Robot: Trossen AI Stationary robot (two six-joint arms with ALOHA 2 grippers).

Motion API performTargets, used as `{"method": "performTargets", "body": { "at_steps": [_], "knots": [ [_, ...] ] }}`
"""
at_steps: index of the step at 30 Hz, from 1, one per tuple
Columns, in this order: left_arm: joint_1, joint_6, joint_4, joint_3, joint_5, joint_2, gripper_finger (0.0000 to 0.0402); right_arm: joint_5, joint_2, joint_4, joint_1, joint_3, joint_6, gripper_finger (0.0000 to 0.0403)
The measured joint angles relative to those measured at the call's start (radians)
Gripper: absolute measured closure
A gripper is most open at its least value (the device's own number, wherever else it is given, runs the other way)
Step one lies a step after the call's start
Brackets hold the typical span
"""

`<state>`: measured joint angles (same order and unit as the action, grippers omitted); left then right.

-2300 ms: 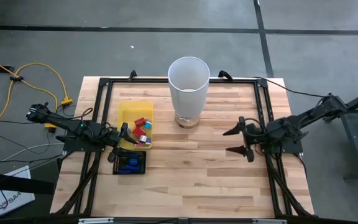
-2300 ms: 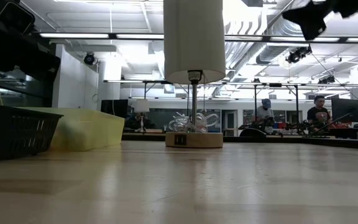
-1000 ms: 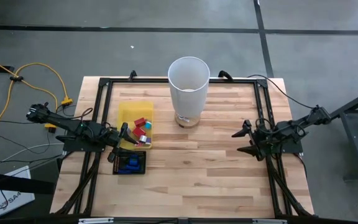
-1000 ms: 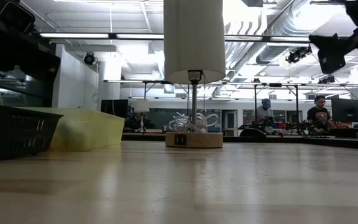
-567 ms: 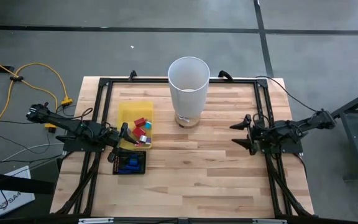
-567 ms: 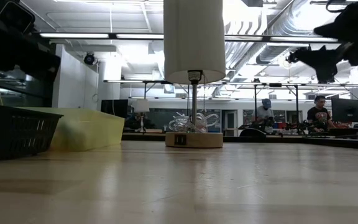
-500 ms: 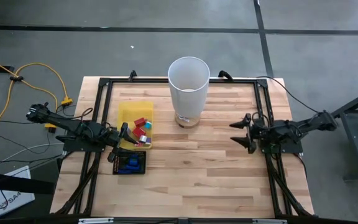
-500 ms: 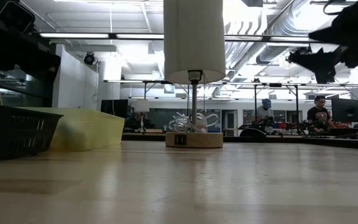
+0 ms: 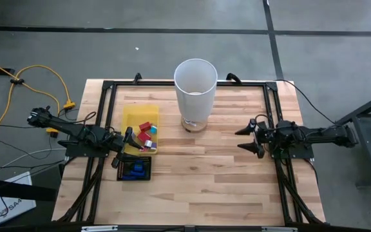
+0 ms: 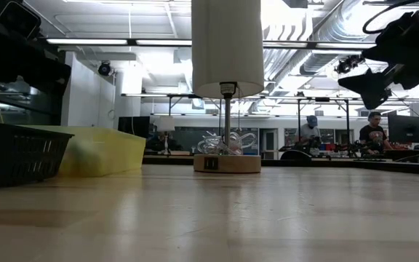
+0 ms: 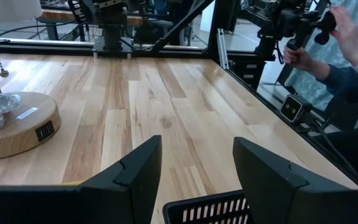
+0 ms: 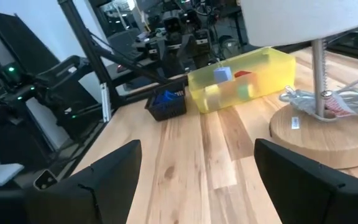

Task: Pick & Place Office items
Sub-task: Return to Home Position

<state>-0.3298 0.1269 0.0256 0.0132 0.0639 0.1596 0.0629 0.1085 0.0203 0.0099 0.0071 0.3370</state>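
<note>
The office items are small pieces: red, blue and white ones (image 9: 148,131) lie in the yellow tray (image 9: 134,117), and blue ones (image 9: 134,169) lie in the black mesh tray (image 9: 122,174). In the right wrist view a blue and a red piece (image 12: 229,74) show through the yellow tray's wall. My left gripper (image 9: 129,138) hangs open over the near left corner of the yellow tray, with nothing between its fingers (image 11: 194,180). My right gripper (image 9: 245,138) stands open and empty at the table's right, pointing left (image 12: 197,180).
A white lamp shade (image 9: 196,87) on a round wooden base (image 12: 328,134) stands at the table's far middle. A black frame (image 9: 270,103) runs round the table top. Bare wood lies between the two grippers. A person's hand (image 11: 344,34) shows beyond the table's near edge.
My right arm has swung about, so its gripper now points straight toward the table's left. It has shifted a little toward the far edge and sunk slightly, its fingers as far apart as before.
</note>
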Motion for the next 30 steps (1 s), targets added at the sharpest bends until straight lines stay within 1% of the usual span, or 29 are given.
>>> {"method": "performTargets", "body": {
  "at_steps": [7,11,30],
  "knots": [
    [0.000,0.000,0.001,0.000,0.000,0.000,0.0211,-0.010,0.028,0.000,-0.011,-0.001,0.026,0.0103],
    [0.000,0.000,0.001,0.000,0.000,0.000,0.0211,-0.042,0.053,-0.005,-0.011,-0.001,0.058,0.0103],
    [0.000,0.000,0.001,0.000,0.000,0.000,0.0211,-0.055,0.068,-0.008,-0.011,-0.002,0.033,0.0103]
  ]
}}
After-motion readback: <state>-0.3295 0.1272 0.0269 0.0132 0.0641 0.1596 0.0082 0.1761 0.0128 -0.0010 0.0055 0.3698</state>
